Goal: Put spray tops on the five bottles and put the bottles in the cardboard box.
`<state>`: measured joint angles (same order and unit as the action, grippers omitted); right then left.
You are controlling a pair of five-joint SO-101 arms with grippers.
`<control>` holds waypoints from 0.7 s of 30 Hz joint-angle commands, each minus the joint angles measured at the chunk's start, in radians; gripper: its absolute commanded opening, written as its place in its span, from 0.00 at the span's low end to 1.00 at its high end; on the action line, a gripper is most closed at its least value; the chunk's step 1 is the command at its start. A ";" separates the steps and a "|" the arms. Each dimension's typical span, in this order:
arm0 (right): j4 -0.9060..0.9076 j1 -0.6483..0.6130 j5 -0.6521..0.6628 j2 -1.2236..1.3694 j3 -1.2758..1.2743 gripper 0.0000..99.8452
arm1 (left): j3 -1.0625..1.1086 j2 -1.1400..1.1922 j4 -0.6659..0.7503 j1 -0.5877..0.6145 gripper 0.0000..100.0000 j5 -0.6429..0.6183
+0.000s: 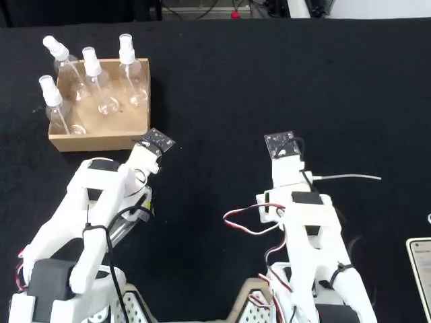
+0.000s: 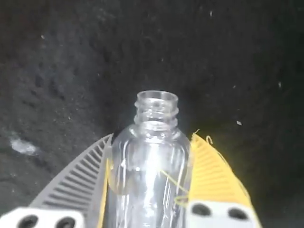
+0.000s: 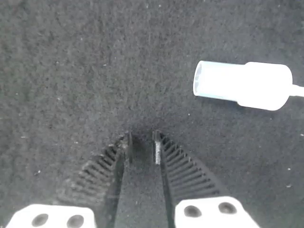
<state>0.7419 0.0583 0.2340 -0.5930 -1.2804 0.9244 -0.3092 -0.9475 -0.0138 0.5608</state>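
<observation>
Two claws are sharing this step, and the right gripper (image 3: 142,145) is the one it turns on. Its jaws are sitting a narrow gap apart with nothing between them, tips hanging just over the black mat (image 1: 269,81). Outward from it, the loose spray top (image 3: 242,85) is lying flat on the mat, near but not touching. In the high view its thin tube is trailing out from the right arm toward 3 o'clock, so its long axis is running 9 to 3. That arm is clearly the nearer one. By my reading, the claw is going to need to swing toward 3 o'clock and close across the white body, not along it.

The left gripper (image 2: 152,137) is clamping the last bottle (image 2: 152,161) by its body, the open threaded neck pointing away from the wrist, ready for that top. Farther out, at 11 o'clock from the left arm, the cardboard box (image 1: 101,140) is holding four capped bottles (image 1: 91,77), all upright.
</observation>
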 commanded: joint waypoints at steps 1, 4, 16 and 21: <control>-0.018 0.018 -0.003 -0.031 0.005 0.08 | -0.134 -0.061 -0.137 -0.010 0.04 0.002; -0.018 0.018 -0.005 -0.031 0.005 0.08 | -0.189 -0.144 -0.215 -0.012 0.04 -0.054; 0.014 0.026 -0.009 -0.036 0.025 0.08 | 0.076 -0.443 0.031 -0.107 0.04 -0.242; 0.275 0.021 0.037 -0.030 0.226 0.09 | 0.156 -0.462 0.110 -0.108 0.04 -0.364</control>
<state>0.8784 0.0583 0.2355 -0.5930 -1.2083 1.0579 -0.7342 -0.8999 -0.1059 0.2846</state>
